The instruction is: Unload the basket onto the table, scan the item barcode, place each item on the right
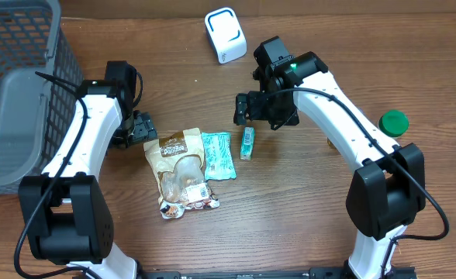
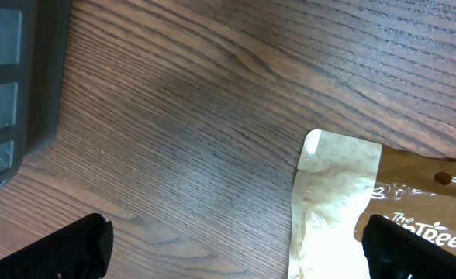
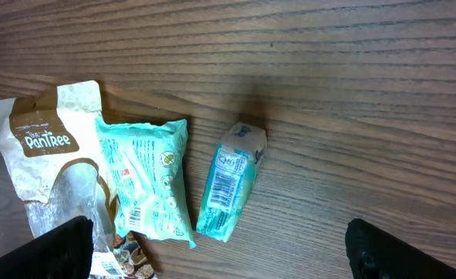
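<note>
Right gripper (image 3: 216,252), fingers spread wide, empty, near the barcoded teal packet (image 3: 232,186). Left gripper (image 2: 240,252), fingers likewise spread, beside the brown pouch (image 2: 344,194).

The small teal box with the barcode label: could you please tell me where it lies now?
In the overhead view the small teal box lies on the wooden table, just right of the flat teal packet and close to the right gripper.

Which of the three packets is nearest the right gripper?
The small teal box, rightmost in the row; the teal pouch and brown bag lie farther left.
</note>
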